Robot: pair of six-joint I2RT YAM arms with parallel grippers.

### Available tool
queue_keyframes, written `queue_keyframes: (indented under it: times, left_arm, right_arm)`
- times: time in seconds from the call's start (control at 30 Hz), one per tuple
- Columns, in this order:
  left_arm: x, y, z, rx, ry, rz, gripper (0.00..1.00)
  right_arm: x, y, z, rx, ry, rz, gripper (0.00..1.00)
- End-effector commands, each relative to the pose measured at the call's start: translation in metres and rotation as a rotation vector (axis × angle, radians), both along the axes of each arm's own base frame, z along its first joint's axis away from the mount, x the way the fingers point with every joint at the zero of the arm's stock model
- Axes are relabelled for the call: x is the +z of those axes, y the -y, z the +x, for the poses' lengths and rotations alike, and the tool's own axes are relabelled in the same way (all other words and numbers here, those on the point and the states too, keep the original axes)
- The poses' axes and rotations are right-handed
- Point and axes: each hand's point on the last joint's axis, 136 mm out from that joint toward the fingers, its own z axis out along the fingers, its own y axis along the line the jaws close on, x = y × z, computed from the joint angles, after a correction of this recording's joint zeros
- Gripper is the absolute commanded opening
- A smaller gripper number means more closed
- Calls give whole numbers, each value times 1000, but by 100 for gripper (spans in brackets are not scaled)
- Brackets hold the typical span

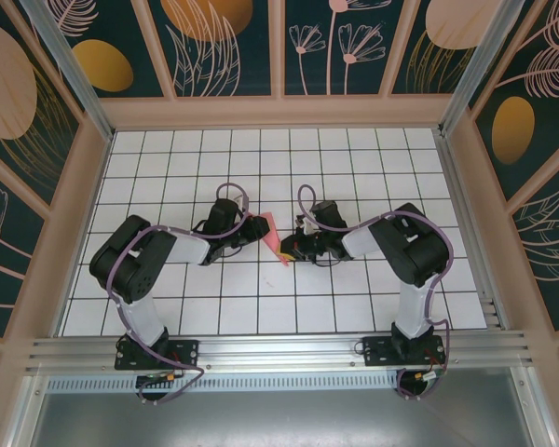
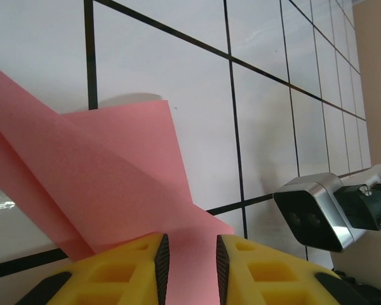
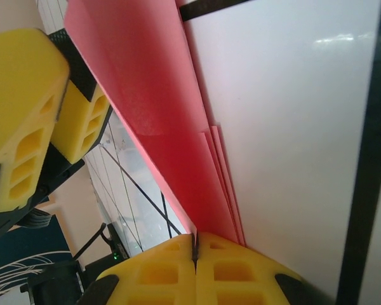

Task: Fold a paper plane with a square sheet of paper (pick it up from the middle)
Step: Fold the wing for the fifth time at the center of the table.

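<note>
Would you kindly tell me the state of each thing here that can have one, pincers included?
paper, folded into layers, not lying flat, one edge pinched.
left pincer, part open, its fingers either side of the paper with a gap showing.
right pincer, shut on the paper.

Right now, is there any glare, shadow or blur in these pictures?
Top view: evenly lit and sharp. Left wrist view: the folded pink paper casts a soft shadow on the tiled table beyond its top edge; the close left hand looks soft. Right wrist view: a glare streak on the tile at upper right; the right hand looks soft too.
</note>
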Motion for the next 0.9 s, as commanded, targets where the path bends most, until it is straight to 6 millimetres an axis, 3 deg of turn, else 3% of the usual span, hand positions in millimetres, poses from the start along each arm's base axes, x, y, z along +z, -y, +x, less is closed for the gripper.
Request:
queue_keyframes:
  times: [0.0,0.63,0.87]
  left_arm:
    - [-8,-1,3,10,-8,40,28]
    - [-31,-6,5,12,-73,129,27]
    - [-52,-17,-2,29,-151,215,27]
  right_arm:
    - [-33,11,-10,-16,-86,-88,0]
    - [-38,11,-13,7,-96,-104,0]
    - [-16,5,-3,48,-11,-97,3]
